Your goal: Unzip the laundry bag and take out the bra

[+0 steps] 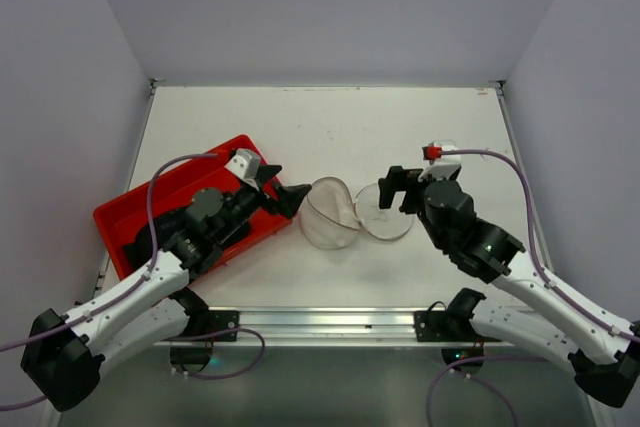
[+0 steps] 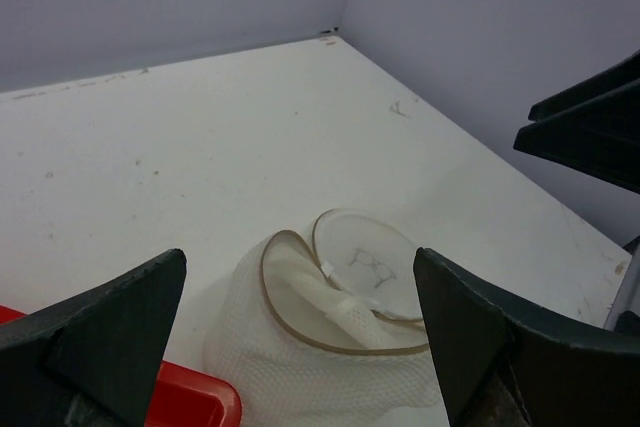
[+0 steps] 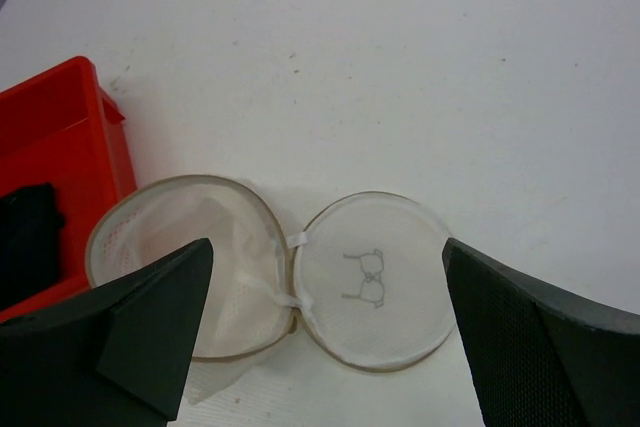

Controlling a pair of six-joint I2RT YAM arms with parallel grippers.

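Observation:
The white mesh laundry bag [image 1: 328, 215] lies on its side at table centre, unzipped. Its round lid [image 1: 385, 219] lies flat to the right, a bra drawing on it [image 3: 365, 277]. The bag's mouth [image 3: 185, 247] shows only white mesh inside. A black fabric piece, apparently the bra [image 3: 25, 237], lies in the red tray [image 3: 90, 137]. My left gripper [image 1: 283, 187] is open and empty just left of the bag, with the bag [image 2: 330, 347] between its fingers in the left wrist view. My right gripper [image 1: 395, 187] is open and empty above the lid [image 3: 327, 243].
The red rectangular tray [image 1: 130, 212] sits at the left, partly under my left arm. White walls close the table at the back and both sides. A metal rail [image 1: 320, 322] runs along the near edge.

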